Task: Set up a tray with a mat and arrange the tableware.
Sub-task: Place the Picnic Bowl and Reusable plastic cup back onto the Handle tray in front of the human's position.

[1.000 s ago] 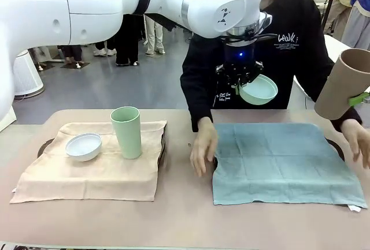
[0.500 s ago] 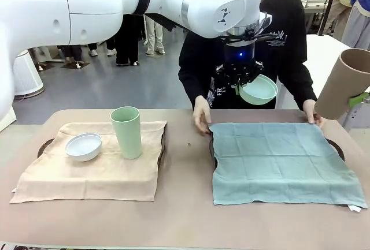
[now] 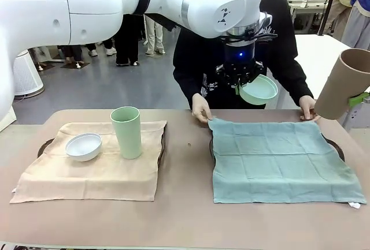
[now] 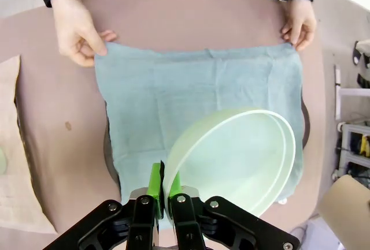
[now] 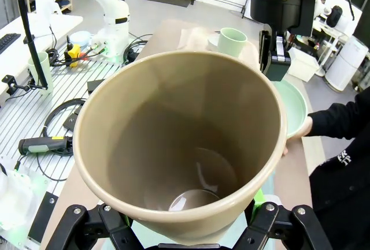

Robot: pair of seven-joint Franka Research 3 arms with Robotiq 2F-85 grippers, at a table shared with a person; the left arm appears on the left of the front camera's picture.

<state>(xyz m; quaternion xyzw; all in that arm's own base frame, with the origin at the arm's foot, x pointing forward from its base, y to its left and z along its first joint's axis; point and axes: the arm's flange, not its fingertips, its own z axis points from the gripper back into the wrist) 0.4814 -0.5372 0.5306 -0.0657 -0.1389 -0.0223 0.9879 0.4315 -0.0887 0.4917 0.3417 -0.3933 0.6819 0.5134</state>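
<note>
Front view: pinkish table; left end effector clamps mint bowl, right end effector tan cup.

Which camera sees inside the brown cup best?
The right wrist view: it looks straight down into the brown cup, clamped in the right pincer, showing its bare bottom. The front view shows its outside at the right edge. The left wrist view catches a corner.
</note>
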